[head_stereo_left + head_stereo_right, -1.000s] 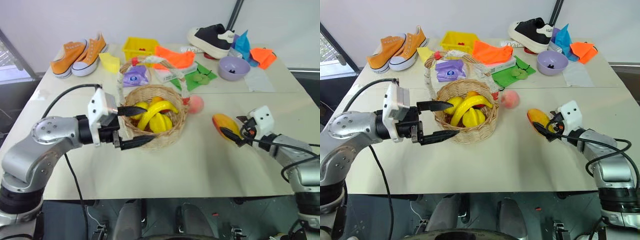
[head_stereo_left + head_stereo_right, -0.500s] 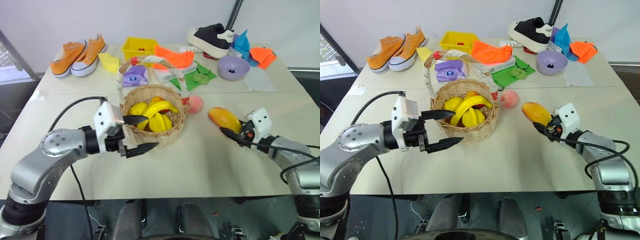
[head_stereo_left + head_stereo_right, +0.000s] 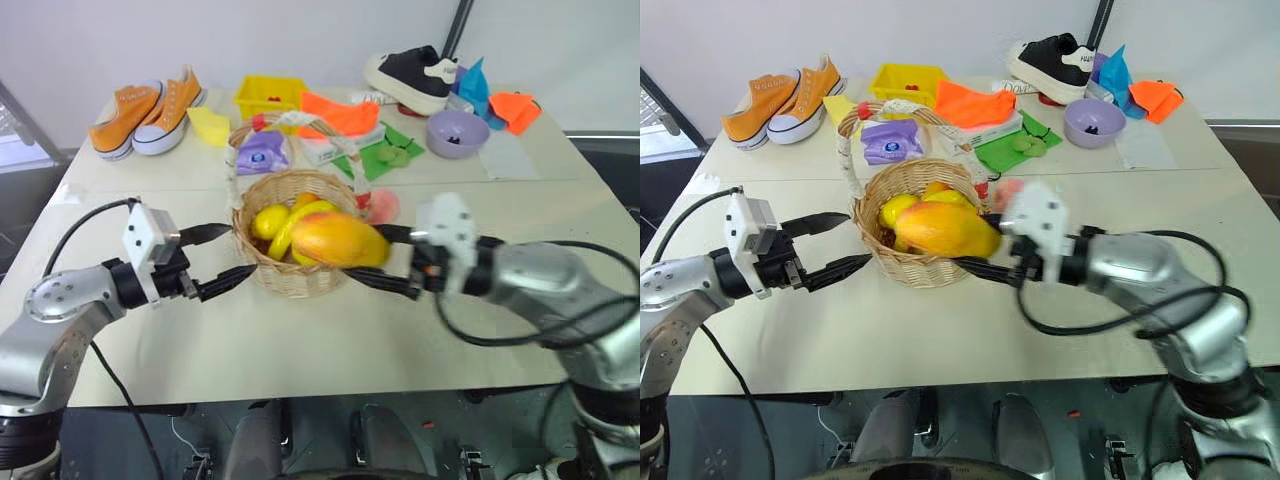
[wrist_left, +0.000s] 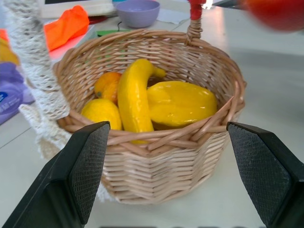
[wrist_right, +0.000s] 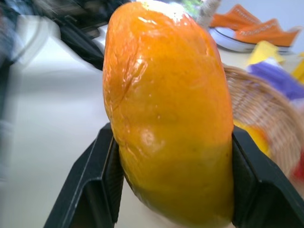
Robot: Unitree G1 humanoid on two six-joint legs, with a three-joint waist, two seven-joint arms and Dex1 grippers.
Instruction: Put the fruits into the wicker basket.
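Right pincer (image 3: 385,260) clamped on mango (image 3: 338,239) above wicker basket (image 3: 290,275) rim at 3 o'clock; left pincer (image 3: 222,258) spread apart, empty, at basket's 9 o'clock.

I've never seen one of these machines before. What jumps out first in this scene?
Front and centre, the right gripper holds a big orange-yellow mango over the wicker basket, which already holds a banana and other yellow fruits. The left gripper waits open beside the basket. At the back of the table, orange sneakers and a black shoe catch the eye.
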